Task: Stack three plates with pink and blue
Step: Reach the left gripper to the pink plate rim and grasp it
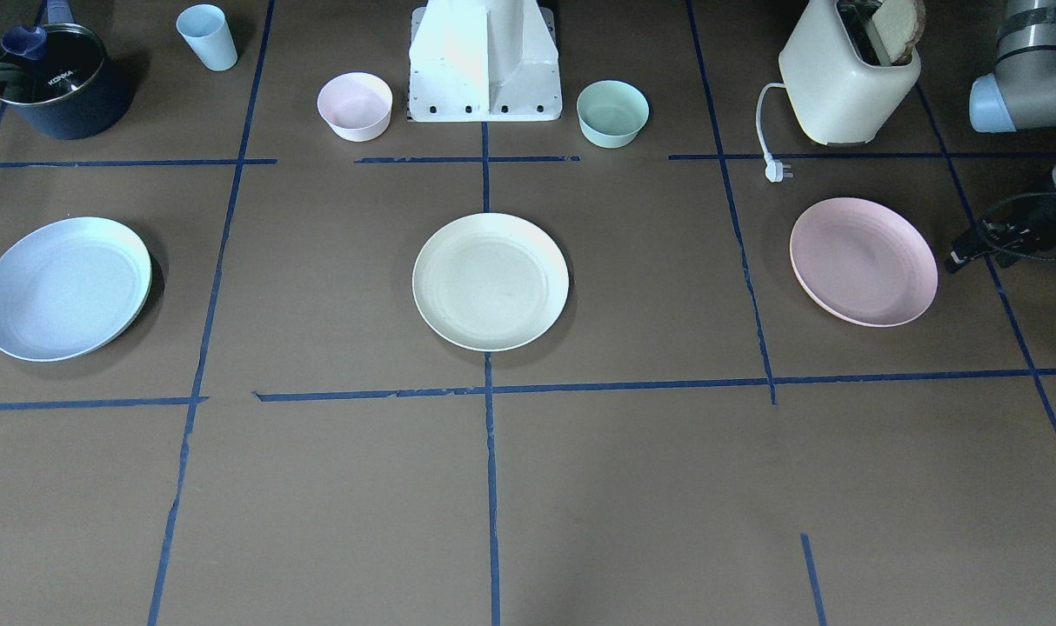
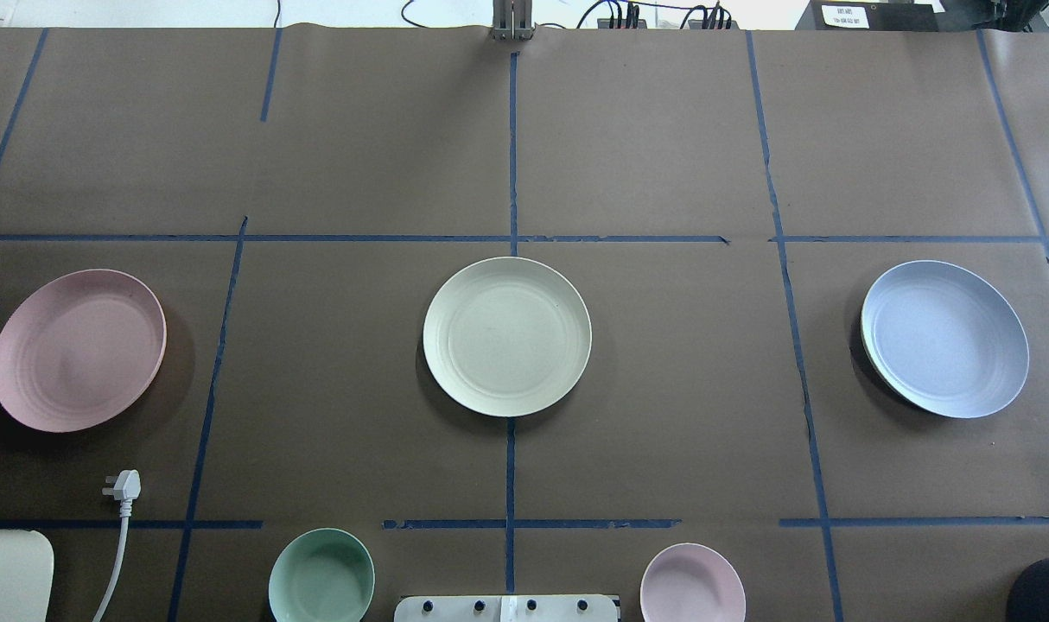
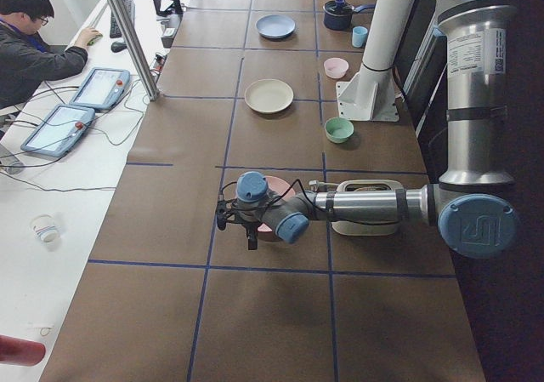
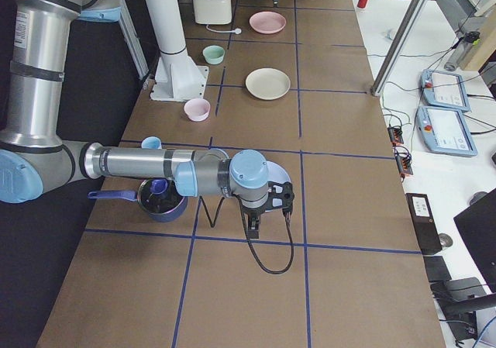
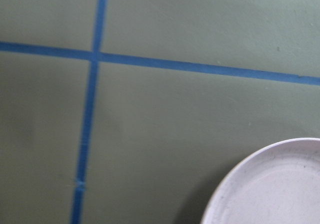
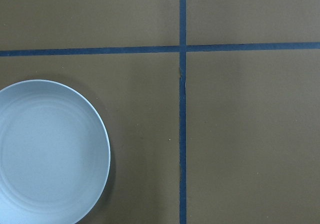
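While the plates lie well apart in one row across the brown counter [image 2: 663, 130], both arms reach out low over its two ends. The left arm [image 3: 374, 203] stretches out beside the pink plate [image 2: 79, 350], and the left jaws point down by that plate's outer rim. From the front we see them just beside the rim and apart from it, but we cannot tell how wide they stand, and we see nothing between them. The left wrist view shows only a curve of this plate in its lower right corner.

The right arm [image 4: 139, 162] lies beyond the blue plate's outer side, with a sliver of rim showing past the wrist. The right jaws hang downward near that plate. They are wide open. The right wrist view has the blue plate at its lower left, flat on the counter.

The cream plate [image 2: 507, 337] sits in the middle, between the other two and far from both sets of jaws. All three plates lie flat, none on another.

Along the robot's edge stand a toaster [image 1: 845, 83], a dark pot [image 1: 54, 83], a pink bowl [image 1: 355, 105], a green bowl [image 1: 612, 113], a blue cup [image 1: 207, 36] and the toaster's plug [image 1: 778, 171].
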You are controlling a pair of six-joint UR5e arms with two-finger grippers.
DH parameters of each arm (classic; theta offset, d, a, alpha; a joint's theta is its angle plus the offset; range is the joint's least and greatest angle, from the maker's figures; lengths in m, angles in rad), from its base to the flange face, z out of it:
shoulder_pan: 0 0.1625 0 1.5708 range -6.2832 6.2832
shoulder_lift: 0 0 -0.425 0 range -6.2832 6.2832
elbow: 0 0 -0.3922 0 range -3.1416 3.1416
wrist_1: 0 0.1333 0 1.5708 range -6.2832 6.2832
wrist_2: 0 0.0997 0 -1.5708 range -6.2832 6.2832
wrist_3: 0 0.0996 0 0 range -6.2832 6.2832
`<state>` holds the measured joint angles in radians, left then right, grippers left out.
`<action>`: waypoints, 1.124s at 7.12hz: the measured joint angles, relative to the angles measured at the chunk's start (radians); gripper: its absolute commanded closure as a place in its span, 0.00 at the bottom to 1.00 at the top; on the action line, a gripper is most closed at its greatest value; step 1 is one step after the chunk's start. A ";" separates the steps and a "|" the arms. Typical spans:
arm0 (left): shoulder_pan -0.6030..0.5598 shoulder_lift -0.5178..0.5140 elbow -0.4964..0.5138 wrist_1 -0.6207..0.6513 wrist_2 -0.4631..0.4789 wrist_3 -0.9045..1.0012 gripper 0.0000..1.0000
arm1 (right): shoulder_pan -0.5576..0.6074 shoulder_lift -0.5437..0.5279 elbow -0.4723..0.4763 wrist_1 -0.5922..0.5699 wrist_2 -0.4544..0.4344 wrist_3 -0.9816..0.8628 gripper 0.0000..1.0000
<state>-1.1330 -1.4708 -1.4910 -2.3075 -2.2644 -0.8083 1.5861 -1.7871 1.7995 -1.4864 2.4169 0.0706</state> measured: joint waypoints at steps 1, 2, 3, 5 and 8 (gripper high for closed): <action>0.030 0.000 0.027 -0.050 0.014 -0.042 0.00 | 0.000 0.000 0.000 0.000 0.001 0.000 0.00; 0.066 0.000 0.039 -0.081 0.020 -0.080 0.07 | 0.000 0.000 0.000 0.000 0.001 0.001 0.00; 0.098 0.000 0.044 -0.094 0.022 -0.099 0.49 | 0.000 0.000 0.000 0.000 0.001 0.000 0.00; 0.124 -0.002 0.042 -0.100 0.020 -0.108 0.92 | 0.000 0.000 0.001 0.000 0.001 0.000 0.00; 0.123 0.037 -0.007 -0.099 0.003 -0.102 0.99 | 0.000 0.000 0.003 0.000 0.002 0.000 0.00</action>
<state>-1.0104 -1.4339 -1.4980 -2.4064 -2.2617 -0.9102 1.5861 -1.7871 1.8023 -1.4865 2.4186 0.0706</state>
